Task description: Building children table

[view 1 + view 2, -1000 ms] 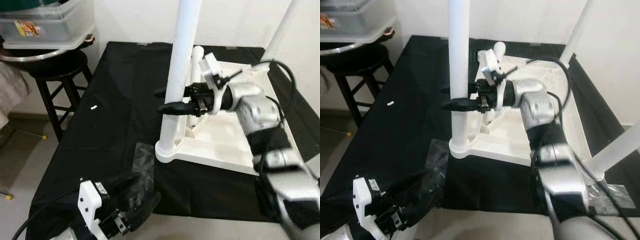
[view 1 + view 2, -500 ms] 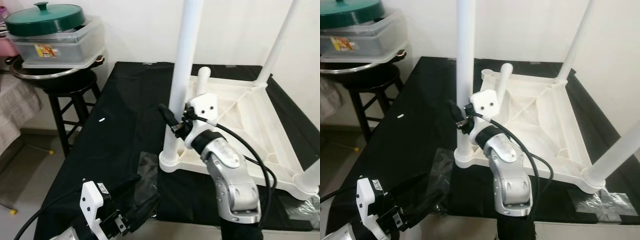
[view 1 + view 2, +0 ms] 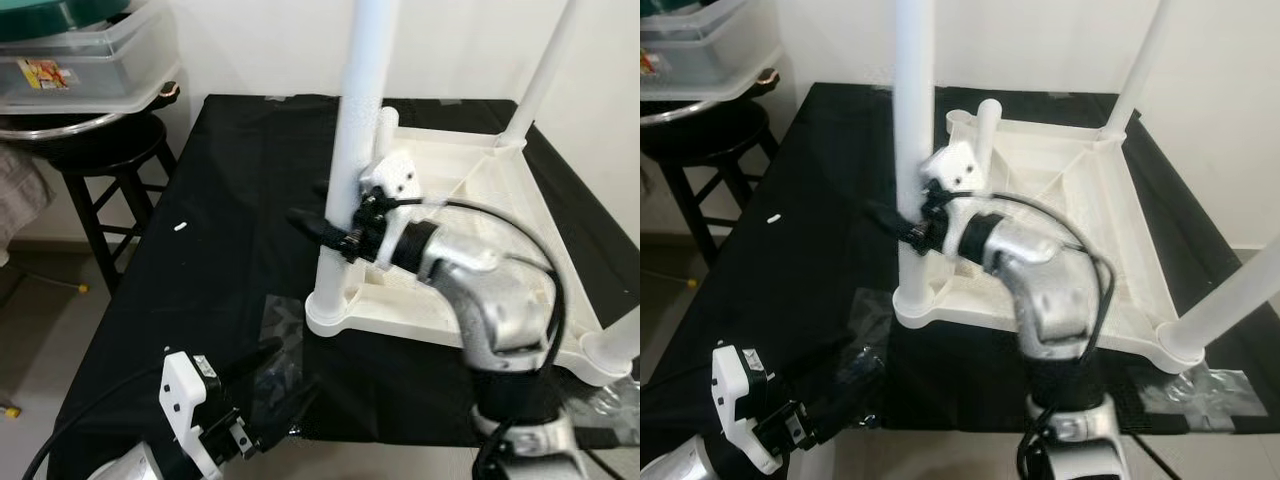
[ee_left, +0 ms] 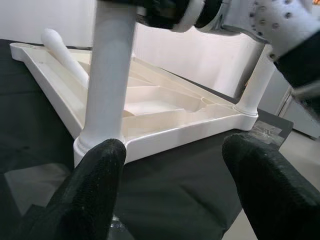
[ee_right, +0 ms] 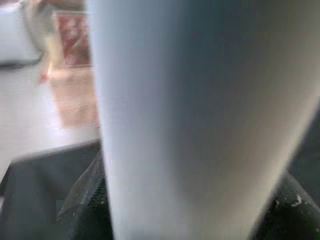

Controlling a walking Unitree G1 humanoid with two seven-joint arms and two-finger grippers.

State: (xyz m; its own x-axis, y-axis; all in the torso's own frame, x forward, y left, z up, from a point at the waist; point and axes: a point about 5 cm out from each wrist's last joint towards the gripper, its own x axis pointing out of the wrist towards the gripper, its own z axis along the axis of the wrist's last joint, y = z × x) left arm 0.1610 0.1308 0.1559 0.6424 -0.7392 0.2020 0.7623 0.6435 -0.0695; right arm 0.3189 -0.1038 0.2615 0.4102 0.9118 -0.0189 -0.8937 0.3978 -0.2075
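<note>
Right arm (image 3: 1045, 290) is done in shiny silver, rounded shells with a black band at the wrist. A white blocky camera housing (image 3: 955, 167) with two small dark screw holes is mounted on top, and a black cable is looped over the arm. The right hand (image 3: 325, 208) is built from long black fingers. Left hand (image 3: 270, 385) is made the same way: black fingers, a white boxy module (image 3: 185, 405), black cable trailing off.

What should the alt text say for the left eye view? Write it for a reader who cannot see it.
The right gripper has its black fingers around an upright white plastic table leg set in a corner of the upside-down white plastic tabletop on a black-covered table. The left gripper hovers open at the table's near edge.
</note>
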